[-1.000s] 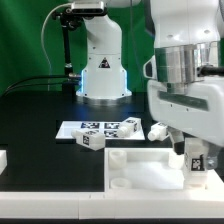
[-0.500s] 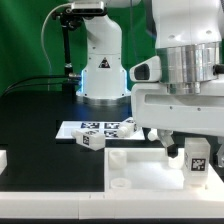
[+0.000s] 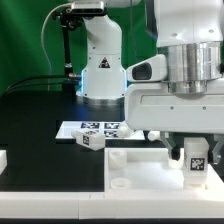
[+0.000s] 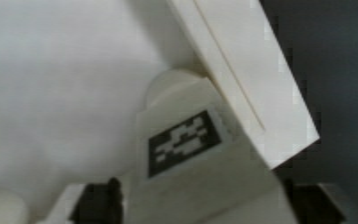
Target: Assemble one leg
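My gripper hangs low over the near right corner of the large white square tray. It is closing on a leg, a stubby white block with a marker tag facing the camera, standing upright with its lower end at the tray's surface. In the wrist view the leg sits between my two dark fingers, close beside the tray's raised rim. A second leg lies on the black table to the tray's far left.
The marker board lies flat behind the loose leg. The arm's white base stands at the back. A small white piece sits at the exterior view's left edge.
The gripper has turned and now hides more of the leg that lay behind the tray. The leg between my fingers has barely moved.
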Robot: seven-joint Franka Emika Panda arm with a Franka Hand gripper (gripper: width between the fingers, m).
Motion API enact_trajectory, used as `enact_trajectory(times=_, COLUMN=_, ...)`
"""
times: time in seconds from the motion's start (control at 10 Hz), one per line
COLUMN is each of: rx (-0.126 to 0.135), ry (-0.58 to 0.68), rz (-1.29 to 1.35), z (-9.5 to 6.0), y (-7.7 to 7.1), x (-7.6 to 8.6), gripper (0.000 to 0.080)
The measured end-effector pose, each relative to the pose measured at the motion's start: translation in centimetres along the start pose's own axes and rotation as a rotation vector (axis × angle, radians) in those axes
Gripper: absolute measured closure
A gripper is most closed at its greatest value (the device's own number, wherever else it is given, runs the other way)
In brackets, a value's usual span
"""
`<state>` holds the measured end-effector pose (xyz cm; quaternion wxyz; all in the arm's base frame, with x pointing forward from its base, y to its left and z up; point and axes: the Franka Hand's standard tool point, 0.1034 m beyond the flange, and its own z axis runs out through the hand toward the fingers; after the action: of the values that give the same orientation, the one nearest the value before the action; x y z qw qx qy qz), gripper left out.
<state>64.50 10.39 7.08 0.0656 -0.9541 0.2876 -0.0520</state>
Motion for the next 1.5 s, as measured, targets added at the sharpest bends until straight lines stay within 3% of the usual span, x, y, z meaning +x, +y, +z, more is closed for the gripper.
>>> enact_trajectory(times=0.1, rx=0.000, ry=-0.001, rz=0.111, z=0.0, y=0.0, x=0.0, gripper=0.0514)
enact_trajectory(times=0.3, rx=-0.004, ry=-0.001, rz=0.305, z=0.1, y=0.2, x=0.0, gripper=0.0514)
enact_trajectory(times=0.6, rx=-0.033, ry=-0.010, rz=0.881, z=0.2, y=0.5, x=-0.2, gripper=0.0514)
enact_trajectory(times=0.8, rx=0.006, ry=-0.019, rz=1.267, z=0.3, y=0.5, x=-0.5, gripper=0.0514)
enact_trajectory(times=0.9, rx=0.039, ry=-0.001, rz=1.360, z=0.3, y=0.6, x=-0.7, gripper=0.0514)
enact_trajectory(times=1.1, rx=0.044, ry=0.005, rz=1.286, z=0.3, y=0.6, x=-0.8, gripper=0.0514)
enact_trajectory(times=1.2, rx=0.033, ry=0.019, rz=1.085, z=0.3, y=0.2, x=-1.0, gripper=0.0333)
enact_trajectory(times=1.3, rx=0.036, ry=0.018, rz=0.919, z=0.3, y=-0.4, x=-1.4, gripper=0.0214)
enact_trajectory(times=1.4, rx=0.036, ry=0.020, rz=0.766, z=0.3, y=-0.6, x=-1.6, gripper=0.0214)
enact_trajectory(times=1.5, rx=0.034, ry=0.021, rz=0.713, z=0.4, y=-0.5, x=-1.5, gripper=0.0163)
